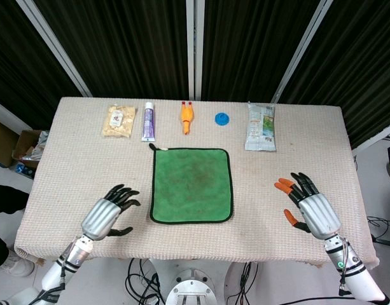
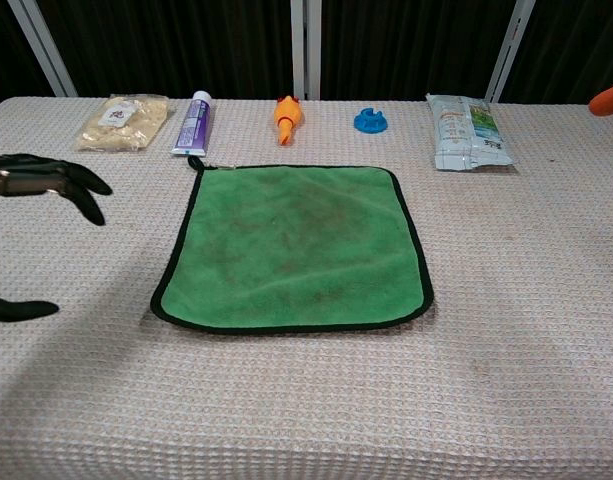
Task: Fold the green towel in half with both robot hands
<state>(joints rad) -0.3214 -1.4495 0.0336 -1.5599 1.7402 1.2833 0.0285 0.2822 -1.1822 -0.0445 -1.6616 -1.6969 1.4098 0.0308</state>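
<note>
The green towel (image 1: 191, 185) with a black hem lies flat and unfolded in the middle of the table, also seen in the chest view (image 2: 294, 246). My left hand (image 1: 109, 216) hovers open to the left of the towel's near corner, fingers spread; its fingers (image 2: 56, 183) enter the chest view at the left edge. My right hand (image 1: 311, 211) is open well to the right of the towel, holding nothing. Only one orange fingertip (image 2: 608, 97) of it shows in the chest view.
Along the far edge lie a snack bag (image 1: 119, 121), a purple tube (image 1: 148, 121), an orange rubber chicken (image 1: 186, 117), a blue cap (image 1: 222, 118) and a white packet (image 1: 260, 126). The table (image 1: 309, 159) is covered in beige waffle cloth.
</note>
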